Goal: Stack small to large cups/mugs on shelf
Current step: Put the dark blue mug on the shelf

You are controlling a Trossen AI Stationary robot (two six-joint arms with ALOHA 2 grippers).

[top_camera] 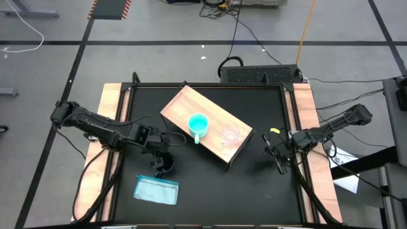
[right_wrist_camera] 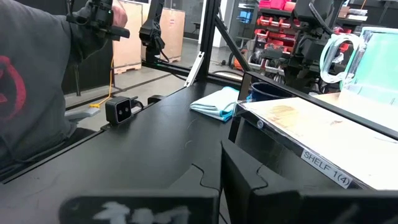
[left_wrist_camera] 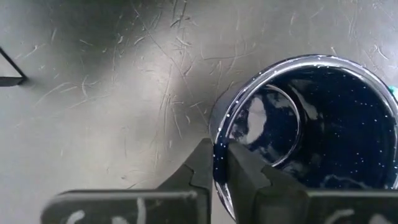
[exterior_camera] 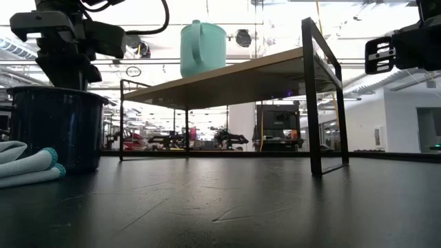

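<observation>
Left gripper (left_wrist_camera: 214,163) pinches the rim of the navy mug (left_wrist_camera: 311,124) on the table, near-left of the shelf (top_camera: 206,124) (lift goes far-right); right gripper (top_camera: 278,152) clenched, empty

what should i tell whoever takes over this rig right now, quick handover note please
Left pincer: closed on the rim of the dark navy mug, one finger inside the wall and one outside; the mug stands on the black table by the light-blue cloth.
Right pincer: shut, empty, waiting at the table's right side.
Shelf: turquoise mug stands on top.
Done: one vessel is up on the shelf.
Left: get the navy mug onto the shelf and finish the small-to-large stacking.
</observation>
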